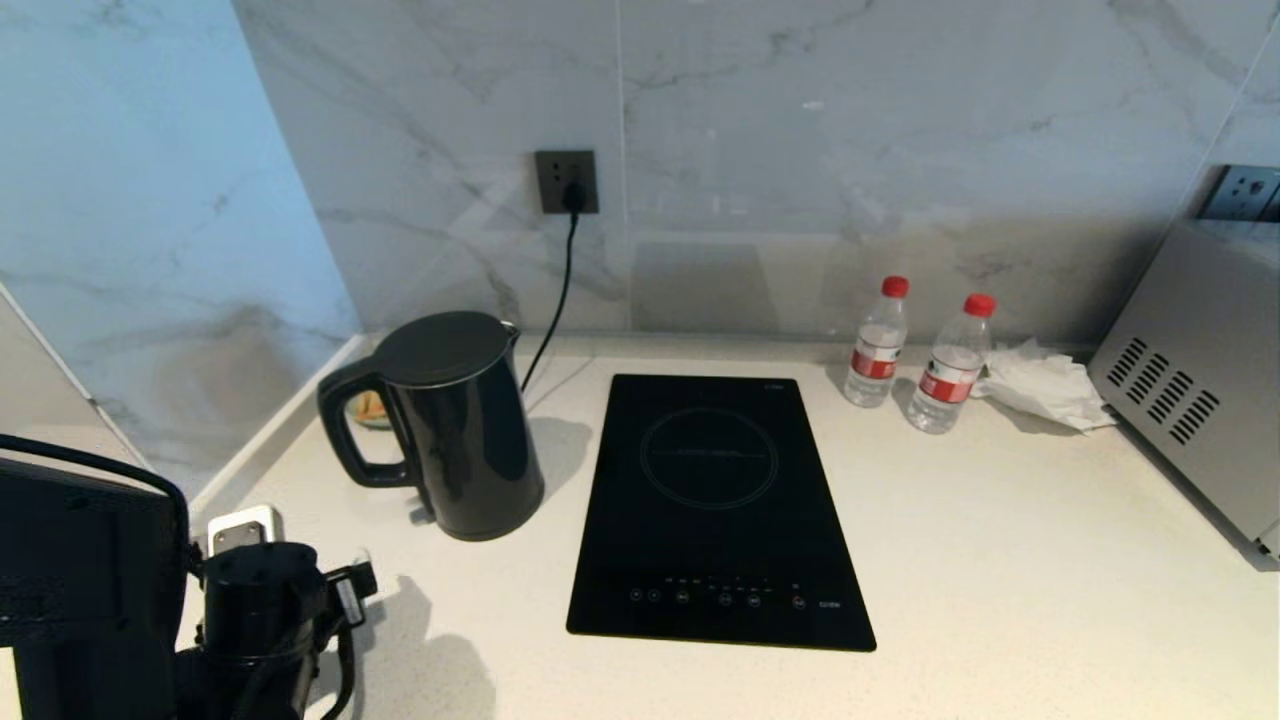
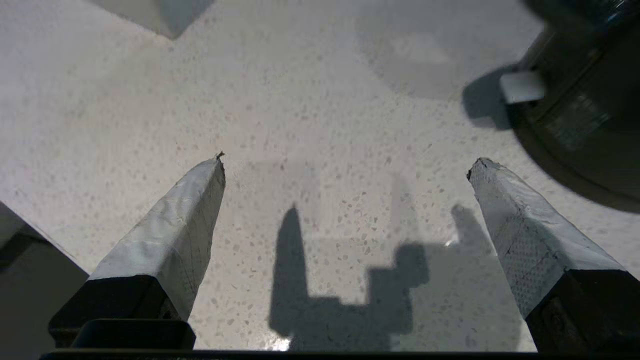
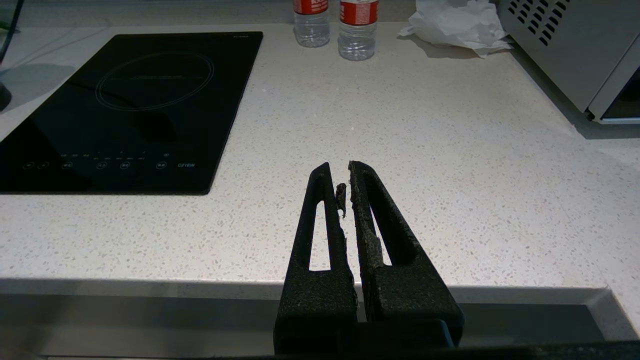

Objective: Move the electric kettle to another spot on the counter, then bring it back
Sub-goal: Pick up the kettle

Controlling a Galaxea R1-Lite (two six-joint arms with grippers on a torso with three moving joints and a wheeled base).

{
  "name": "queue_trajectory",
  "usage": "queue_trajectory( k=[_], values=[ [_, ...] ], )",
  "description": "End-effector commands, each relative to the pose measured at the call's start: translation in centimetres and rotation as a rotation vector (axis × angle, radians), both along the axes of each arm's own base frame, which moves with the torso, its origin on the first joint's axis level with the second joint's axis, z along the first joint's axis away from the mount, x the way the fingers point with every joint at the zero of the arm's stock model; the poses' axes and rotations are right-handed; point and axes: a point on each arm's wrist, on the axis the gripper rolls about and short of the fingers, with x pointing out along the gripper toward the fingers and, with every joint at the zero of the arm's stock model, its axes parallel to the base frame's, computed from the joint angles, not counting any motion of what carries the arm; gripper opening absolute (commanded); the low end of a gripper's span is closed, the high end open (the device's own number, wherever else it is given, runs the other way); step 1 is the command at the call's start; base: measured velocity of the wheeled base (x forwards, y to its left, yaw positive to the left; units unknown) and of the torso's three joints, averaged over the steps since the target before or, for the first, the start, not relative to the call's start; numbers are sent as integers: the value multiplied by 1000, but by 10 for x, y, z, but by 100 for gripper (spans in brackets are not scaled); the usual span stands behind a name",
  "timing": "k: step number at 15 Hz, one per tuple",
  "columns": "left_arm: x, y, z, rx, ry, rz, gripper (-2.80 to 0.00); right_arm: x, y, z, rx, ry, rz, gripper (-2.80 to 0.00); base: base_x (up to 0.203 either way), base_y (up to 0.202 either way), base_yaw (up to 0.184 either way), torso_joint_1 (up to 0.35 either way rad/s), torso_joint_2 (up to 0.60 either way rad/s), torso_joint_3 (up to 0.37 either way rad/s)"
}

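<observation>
Two pale padded fingers (image 2: pixel 170 235) of our left gripper (image 2: pixel 345 165) are standing spread wide over bare speckled counter (image 2: pixel 310 100), gripping nothing, with the electric kettle (image 1: pixel 450 425) just beside one fingertip. We are keeping our right gripper (image 3: pixel 346 172) pressed together and empty above the counter's rounded front edge, well apart from the kettle. We are seeing the kettle standing upright near the counter's back left corner, its handle pointing left toward the side wall and its spout to the right. Open worktop is lying in front of it; the induction hob (image 1: pixel 715 510) is lying to its right.
</observation>
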Motion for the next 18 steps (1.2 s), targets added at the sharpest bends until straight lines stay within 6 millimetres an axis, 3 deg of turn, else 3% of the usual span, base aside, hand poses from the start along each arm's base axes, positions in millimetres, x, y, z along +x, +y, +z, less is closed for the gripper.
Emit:
queue_trajectory(
  k=[1,6,12,18],
  values=[
    [-9,-1,31,-11,-119,-22,0,0,0,0,0,1,0,-280,0,0,0,0,0,0],
    [-12,-11,43,-18,-170,-73,0,0,0,0,0,-1,0,-280,0,0,0,0,0,0],
    [9,-31,55,-32,-229,-87,0,0,0,0,0,0,0,-280,0,0,0,0,0,0],
    [32,-37,66,-25,-236,-52,0,0,0,0,0,-1,0,-280,0,0,0,0,0,0]
  ],
)
